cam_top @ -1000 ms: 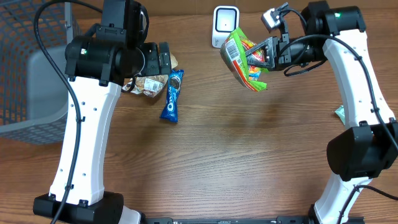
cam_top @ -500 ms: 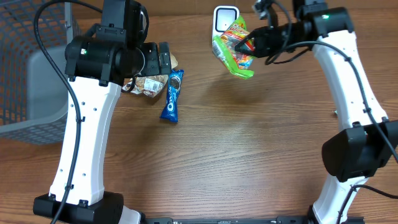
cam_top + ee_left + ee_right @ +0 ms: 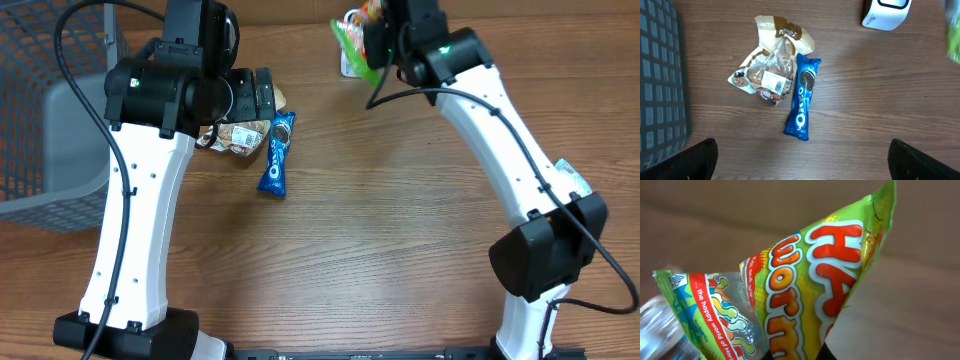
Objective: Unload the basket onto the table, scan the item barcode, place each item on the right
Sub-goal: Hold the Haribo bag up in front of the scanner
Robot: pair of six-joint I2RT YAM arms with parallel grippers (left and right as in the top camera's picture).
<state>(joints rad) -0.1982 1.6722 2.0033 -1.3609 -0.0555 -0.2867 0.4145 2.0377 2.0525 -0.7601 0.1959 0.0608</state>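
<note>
pinching the green gummy-worm bag [image 3: 810, 280] by one end, the right gripper [image 3: 796, 356] is clamped tight on the film. in the right wrist view the bag fans away from it, with red and white lettering facing the camera. from overhead the bag is held above the bench [image 3: 380, 230] near its far edge, just beside and partly over the white scanner [image 3: 886, 12] that stands there. whether bag and scanner touch, i cannot tell. the left gripper [image 3: 802, 155] is spread wide and holds nothing. it hovers above a blue oreo pack [image 3: 802, 97] and a crumpled clear cookie bag [image 3: 771, 70], which lie touching each other on the wood. a grey wire basket [image 3: 50, 120] sits at the left side of the bench.
</note>
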